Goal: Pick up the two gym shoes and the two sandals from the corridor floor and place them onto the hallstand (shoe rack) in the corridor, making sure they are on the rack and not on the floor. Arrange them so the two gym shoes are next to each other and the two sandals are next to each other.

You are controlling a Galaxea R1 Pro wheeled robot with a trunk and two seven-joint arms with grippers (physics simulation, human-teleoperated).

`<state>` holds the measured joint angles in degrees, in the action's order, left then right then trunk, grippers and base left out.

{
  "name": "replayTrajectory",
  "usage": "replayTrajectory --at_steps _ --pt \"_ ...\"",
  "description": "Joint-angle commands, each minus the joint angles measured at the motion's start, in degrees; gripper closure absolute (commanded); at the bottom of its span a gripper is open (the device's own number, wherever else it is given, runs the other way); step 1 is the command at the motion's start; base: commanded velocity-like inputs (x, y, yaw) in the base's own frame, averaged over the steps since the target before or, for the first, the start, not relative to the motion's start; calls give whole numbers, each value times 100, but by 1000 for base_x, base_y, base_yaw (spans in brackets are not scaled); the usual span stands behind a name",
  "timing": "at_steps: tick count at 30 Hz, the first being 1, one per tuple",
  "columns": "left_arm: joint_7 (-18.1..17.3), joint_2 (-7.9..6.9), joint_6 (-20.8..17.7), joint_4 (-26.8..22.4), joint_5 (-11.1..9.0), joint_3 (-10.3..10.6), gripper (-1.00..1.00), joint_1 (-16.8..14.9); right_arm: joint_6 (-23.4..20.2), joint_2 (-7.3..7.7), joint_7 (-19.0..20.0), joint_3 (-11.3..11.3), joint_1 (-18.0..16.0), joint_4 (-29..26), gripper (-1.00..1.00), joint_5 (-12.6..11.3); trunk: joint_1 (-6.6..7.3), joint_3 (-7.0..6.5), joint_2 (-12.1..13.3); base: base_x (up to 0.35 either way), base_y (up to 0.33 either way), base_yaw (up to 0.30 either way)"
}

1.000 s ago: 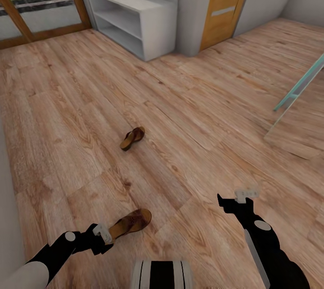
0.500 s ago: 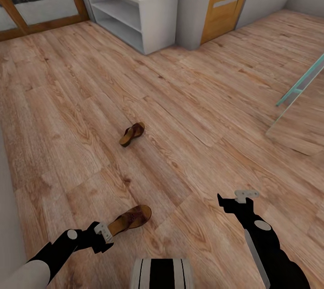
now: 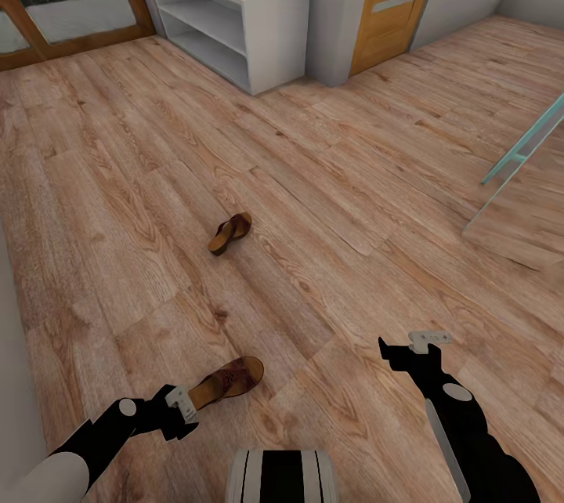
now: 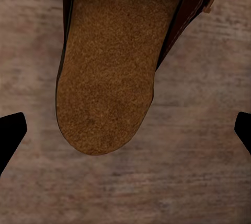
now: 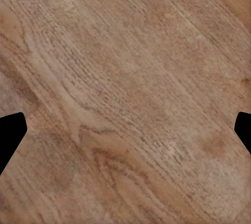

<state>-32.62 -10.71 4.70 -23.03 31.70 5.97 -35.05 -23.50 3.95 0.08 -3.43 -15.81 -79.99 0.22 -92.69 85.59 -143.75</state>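
Two brown sandals lie on the corridor floor [image 3: 352, 174]. The near sandal [image 3: 229, 381] rests at the lower left of the head view, and my left gripper [image 3: 182, 405] hangs open just over its heel end. In the left wrist view its tan footbed [image 4: 107, 72] lies between the spread black fingertips [image 4: 10, 132], with the heel toward the camera. The far sandal [image 3: 229, 233] lies alone mid-floor. The pale grey hallstand [image 3: 235, 17] stands at the back left with bare shelves. My right gripper [image 3: 415, 346] hovers open above bare planks [image 5: 125, 98]. The gym shoes are out of view.
A wooden door [image 3: 395, 1] stands beside a grey wall pillar [image 3: 337, 9] right of the hallstand. A glazed wood-framed door [image 3: 63, 1] fills the back left corner. A teal-framed glass panel [image 3: 521, 150] leans at the right.
The head view has shifted slightly, so the floor and the hallstand sit a little higher in the picture. Both arms keep nearly the same pose; the left gripper stays over the near sandal.
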Motion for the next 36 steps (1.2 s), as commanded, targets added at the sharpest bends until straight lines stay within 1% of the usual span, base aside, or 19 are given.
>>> replayTrajectory --at_steps 1,9,13,14,20,27,34,36 --pt "1 -3 49 -4 60 10 -100 -2 -32 1 1 0 -1 -8 -100 2 1 3 -1 0 0 0" --pt "12 -2 49 -85 71 10 -100 -2 -32 1 1 0 -1 -8 -100 4 1 4 -1 0 0 0" --pt "16 -1 43 -246 74 9 -100 -2 -32 1 1 0 -1 -8 -100 4 1 4 -1 0 0 0" --pt "18 -1 21 -424 78 9 -100 -2 -32 1 1 0 -1 -8 -100 4 1 4 -1 0 0 0" --pt "19 -1 -102 -633 81 11 -100 -2 -32 1 1 0 -1 -8 -100 4 1 4 -1 0 0 0" --pt "12 -1 -258 -718 81 16 -100 -2 -32 1 1 0 -1 -8 -100 4 1 4 -1 0 0 0" --pt "5 3 -307 -767 82 18 -100 -2 -32 1 1 0 -1 -8 -100 4 1 4 -1 0 0 0" --pt "5 5 -312 -772 82 18 -100 -2 -32 1 1 0 -1 -8 -100 4 -4 48 -4 0 0 0"
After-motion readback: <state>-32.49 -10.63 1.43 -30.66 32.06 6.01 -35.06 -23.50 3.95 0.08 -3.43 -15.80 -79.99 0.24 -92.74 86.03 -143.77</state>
